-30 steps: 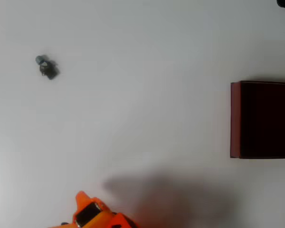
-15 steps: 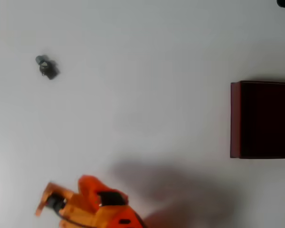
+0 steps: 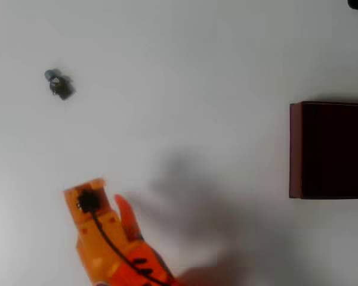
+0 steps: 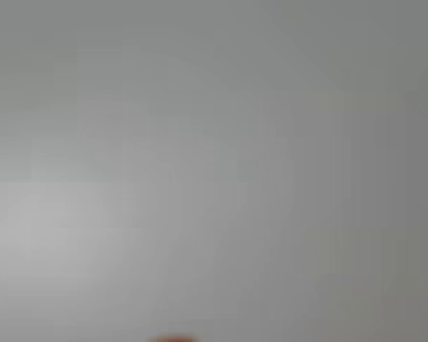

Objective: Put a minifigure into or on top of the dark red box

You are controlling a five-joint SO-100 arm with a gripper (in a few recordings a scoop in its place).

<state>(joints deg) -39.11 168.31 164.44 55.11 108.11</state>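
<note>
Overhead view first, and we find the orange arm (image 3: pixel 107 244) rising out of the bottom edge at lower left. Its pincer (image 3: pixel 104 199) is blurred: we make out a squared orange head with a black patch and cable on top, and one orange finger (image 3: pixel 126 215) slanting along its right side, but we cannot tell whether the fingers are apart or together. Nothing sits between them that we can see. A broad soft shadow spreads over the white table (image 3: pixel 185 89) to the right of the arm.

Moving outward, up and to the left, well apart from the pincer, we have the minifigure (image 3: pixel 59 84), dark body with its paler head pointing toward the upper left, alone on bare table.

Far across at the right edge sits the dark red box (image 3: pixel 295 149), cut off by the frame, its red left wall showing and its inside nearly black. It lies well apart from both arm and minifigure.

Wrist view gives us blurred grey table, with a sliver of orange at the bottom edge.
</note>
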